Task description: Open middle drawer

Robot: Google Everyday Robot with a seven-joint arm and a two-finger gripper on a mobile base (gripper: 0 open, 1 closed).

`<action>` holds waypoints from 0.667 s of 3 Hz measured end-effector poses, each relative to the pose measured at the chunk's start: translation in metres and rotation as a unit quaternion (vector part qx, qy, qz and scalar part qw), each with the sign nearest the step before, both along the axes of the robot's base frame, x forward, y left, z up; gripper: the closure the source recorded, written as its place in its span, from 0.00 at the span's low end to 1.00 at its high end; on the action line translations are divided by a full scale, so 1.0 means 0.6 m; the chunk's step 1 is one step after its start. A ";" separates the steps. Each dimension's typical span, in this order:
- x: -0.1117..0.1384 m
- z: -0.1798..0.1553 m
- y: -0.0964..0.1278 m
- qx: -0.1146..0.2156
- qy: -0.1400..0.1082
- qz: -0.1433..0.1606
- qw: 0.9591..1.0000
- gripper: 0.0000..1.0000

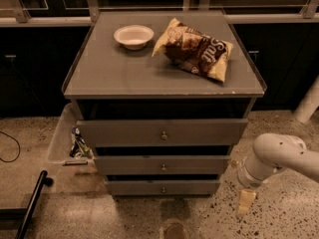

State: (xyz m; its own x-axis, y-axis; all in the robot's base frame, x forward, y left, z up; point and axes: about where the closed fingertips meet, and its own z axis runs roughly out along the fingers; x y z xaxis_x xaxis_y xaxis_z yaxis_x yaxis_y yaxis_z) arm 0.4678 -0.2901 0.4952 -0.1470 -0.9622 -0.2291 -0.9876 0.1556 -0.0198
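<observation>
The grey cabinet has three drawers stacked under its flat top (124, 78). The middle drawer (129, 165) has a flat grey front and a small brass knob (163, 167); its front sits slightly behind the top drawer's front (119, 132). The bottom drawer (134, 187) is below it. My gripper (245, 202) hangs low near the floor, to the right of the cabinet's lower right corner, at the end of my white arm (279, 156). It is apart from the drawers and holds nothing that I can see.
A white bowl (133, 36) and a chip bag (197, 49) lie on the cabinet top. A clear bin (62, 138) with wrappers stands at the cabinet's left side. A black bar (31, 203) lies on the floor at the left. A white post (309, 103) is at the right.
</observation>
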 end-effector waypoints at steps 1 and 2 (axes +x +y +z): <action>0.000 0.000 0.000 0.000 0.000 0.000 1.000 0.00; 0.004 -0.016 -0.001 0.009 -0.015 -0.004 1.000 0.00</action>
State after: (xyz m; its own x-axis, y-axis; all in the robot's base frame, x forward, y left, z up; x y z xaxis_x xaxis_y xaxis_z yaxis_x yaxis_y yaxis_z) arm 0.4701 -0.2909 0.4853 -0.1474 -0.9568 -0.2508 -0.9854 0.1640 -0.0467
